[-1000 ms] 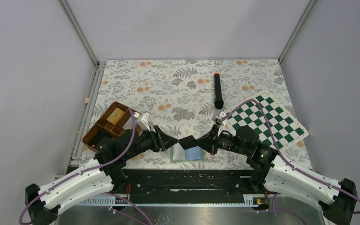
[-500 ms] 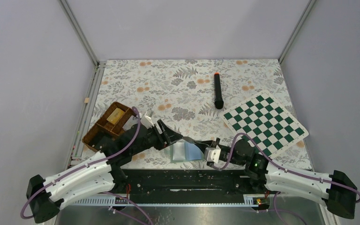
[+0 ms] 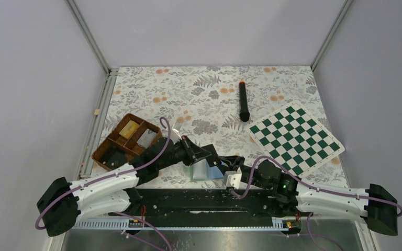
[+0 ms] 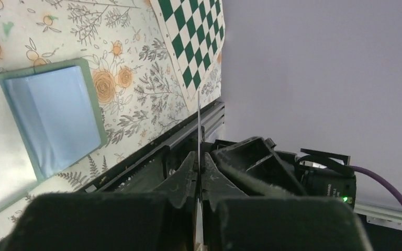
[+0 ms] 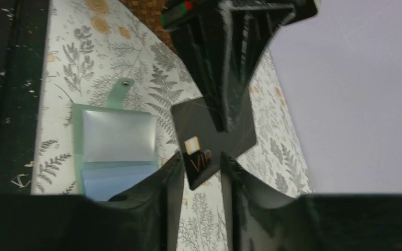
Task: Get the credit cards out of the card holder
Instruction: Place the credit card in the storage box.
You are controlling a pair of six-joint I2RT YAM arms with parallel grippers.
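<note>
One credit card (image 5: 191,125) up between two grippers, one card holder (image 5: 118,138) open below.
The left gripper (image 4: 199,167) is clenched on one edge of the dark grey card, which has a small gold chip. The right gripper (image 5: 200,162) has its fingers apart around the card's lower corner, gripping nothing. The sage-green holder lies on the flowered table (image 3: 199,94), showing one silvery panel and one light blue.

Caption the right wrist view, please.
Left gripper pinches a dark credit card; right gripper, jaws open, flanks it; card holder lies open.
</note>
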